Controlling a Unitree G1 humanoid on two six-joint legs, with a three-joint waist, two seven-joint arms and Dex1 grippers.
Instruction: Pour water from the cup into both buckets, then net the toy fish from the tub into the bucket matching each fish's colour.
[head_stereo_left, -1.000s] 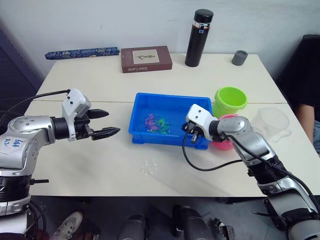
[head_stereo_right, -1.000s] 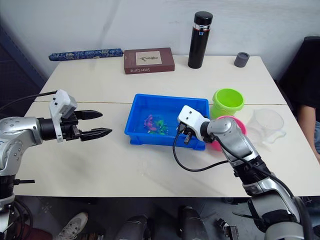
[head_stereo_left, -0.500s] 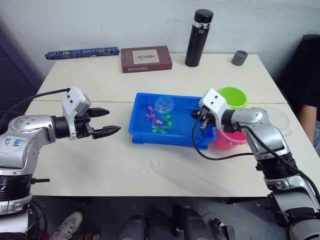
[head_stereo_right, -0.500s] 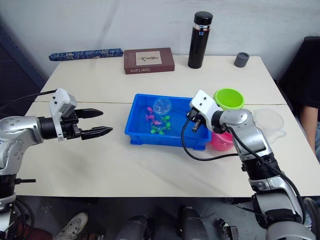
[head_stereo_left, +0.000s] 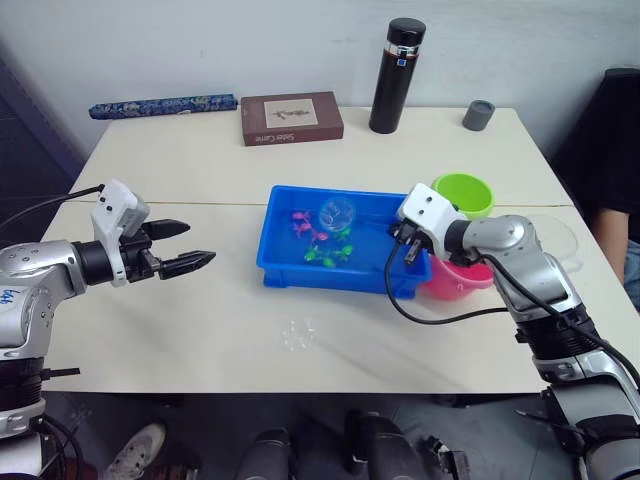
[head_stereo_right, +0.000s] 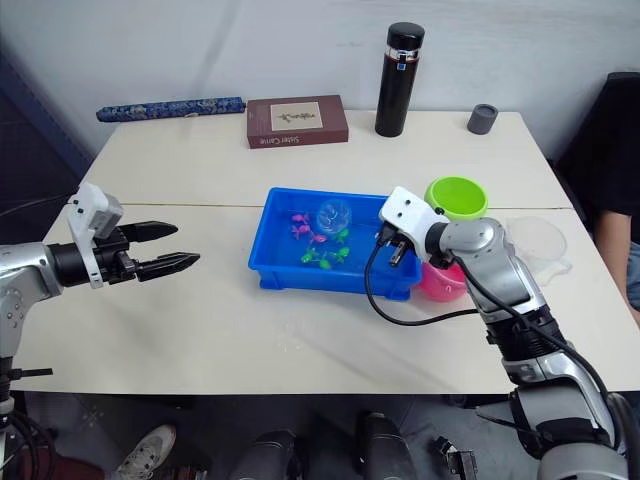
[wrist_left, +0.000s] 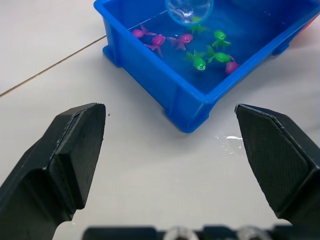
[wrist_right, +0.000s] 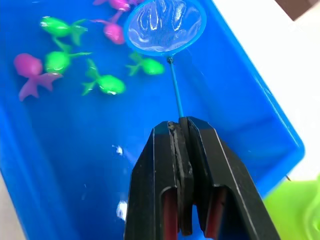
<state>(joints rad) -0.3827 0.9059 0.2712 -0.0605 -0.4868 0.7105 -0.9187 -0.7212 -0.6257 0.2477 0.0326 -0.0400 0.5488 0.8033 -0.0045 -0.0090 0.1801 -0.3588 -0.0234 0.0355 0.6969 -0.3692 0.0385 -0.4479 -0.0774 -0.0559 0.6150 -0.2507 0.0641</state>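
The blue tub (head_stereo_left: 300, 272) sits mid-table and holds several green fish (wrist_right: 107, 85) and pink fish (wrist_right: 27, 67) in water. My right gripper (wrist_right: 179, 124) is at the tub's right end, shut on the thin handle of the net (head_stereo_left: 335, 212). The net's light blue hoop hangs over the tub's far middle with no fish seen in it. The lime green bucket (head_stereo_left: 462, 193) and pink bucket (head_stereo_left: 462, 278) stand right of the tub, the pink one partly behind my right arm. The clear cup (head_stereo_right: 538, 240) lies further right. My left gripper (head_stereo_left: 200, 242) is open above the bare table left of the tub.
A black flask (head_stereo_left: 398, 75), a small grey cup (head_stereo_left: 479, 114), a brown book (head_stereo_left: 292, 117) and a long blue patterned roll (head_stereo_left: 163, 104) line the far edge. Water drops (head_stereo_left: 298, 335) lie in front of the tub. A person (head_stereo_left: 622, 150) sits at the right edge.
My right gripper moved from the tub's front right corner to its right end, bringing the net hoop up over the tub. My left arm drew back to the left, still open.
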